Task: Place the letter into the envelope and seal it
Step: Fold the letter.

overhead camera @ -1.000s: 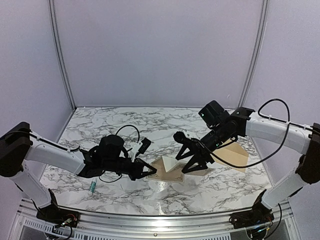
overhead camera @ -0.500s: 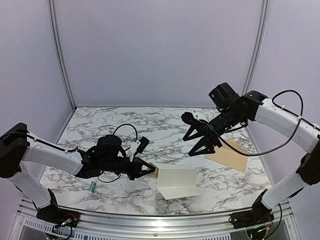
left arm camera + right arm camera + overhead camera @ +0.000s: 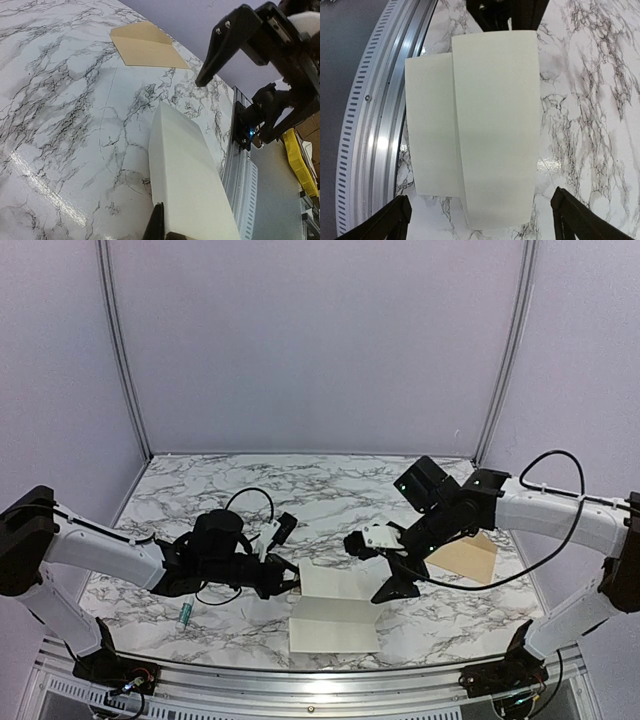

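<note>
Left claw (image 3: 292, 583) is clenched on the letter (image 3: 335, 635), pinching its 9 o'clock edge as seen from the top camera. Folded with its pale back outward, the letter is held above the marble table (image 3: 200, 490) toward the 6 o'clock side, its farther panel tilted up. Right claw (image 3: 368, 568) hangs spread wide over the letter's 3 o'clock end, holding nothing. At 2 o'clock from the letter, the envelope (image 3: 468, 556) lies flat, apart from it.

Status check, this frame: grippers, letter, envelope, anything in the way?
Left gripper shut on the letter, at its edge. Right gripper open above it, empty. Letter folded, held above the table, envelope lying apart, unfilled. Nothing lies between them.
</note>
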{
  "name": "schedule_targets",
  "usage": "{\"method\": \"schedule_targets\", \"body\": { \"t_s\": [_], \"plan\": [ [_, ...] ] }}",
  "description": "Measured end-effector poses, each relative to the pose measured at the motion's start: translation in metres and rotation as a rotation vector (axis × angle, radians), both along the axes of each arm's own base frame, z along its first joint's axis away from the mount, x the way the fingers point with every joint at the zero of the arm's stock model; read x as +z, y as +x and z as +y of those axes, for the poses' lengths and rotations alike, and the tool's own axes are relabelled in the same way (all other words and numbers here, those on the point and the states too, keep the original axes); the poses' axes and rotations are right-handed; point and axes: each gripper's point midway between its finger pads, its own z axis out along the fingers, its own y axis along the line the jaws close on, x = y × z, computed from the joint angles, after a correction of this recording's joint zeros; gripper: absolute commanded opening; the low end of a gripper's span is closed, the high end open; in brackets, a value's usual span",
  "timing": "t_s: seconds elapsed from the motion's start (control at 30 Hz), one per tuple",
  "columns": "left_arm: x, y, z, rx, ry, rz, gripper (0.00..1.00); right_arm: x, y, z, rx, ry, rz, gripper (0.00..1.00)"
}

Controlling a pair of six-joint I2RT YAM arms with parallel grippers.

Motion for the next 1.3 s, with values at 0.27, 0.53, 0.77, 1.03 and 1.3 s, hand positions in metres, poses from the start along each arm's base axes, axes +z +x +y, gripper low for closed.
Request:
{"method": "schedule_targets", "body": {
  "t_s": [0.27, 0.53, 0.77, 1.03, 1.3],
  "plan": [
    [-0.009, 0.011, -0.004, 0.097, 0.001, 0.121, 0.00, -0.047, -0.003, -0.010, -0.022, -0.110, -0.190, 0.99],
    [-0.009, 0.014, -0.013, 0.139, -0.028, 0.261, 0.00, -0.043, 0.026, 0.001, -0.100, -0.077, -0.321, 0.98],
    [-0.001, 0.012, -0.019, 0.133, -0.056, 0.312, 0.00, -0.061, 0.027, 0.005, -0.074, -0.113, -0.307, 0.99],
    [0.002, 0.003, -0.024, 0.096, -0.060, 0.325, 0.00, -0.055, 0.048, 0.007, -0.165, -0.109, -0.349, 0.90],
    [-0.002, -0.011, -0.027, 0.036, -0.030, 0.293, 0.00, -0.021, 0.078, 0.012, -0.251, -0.031, -0.352, 0.83]
  ]
}}
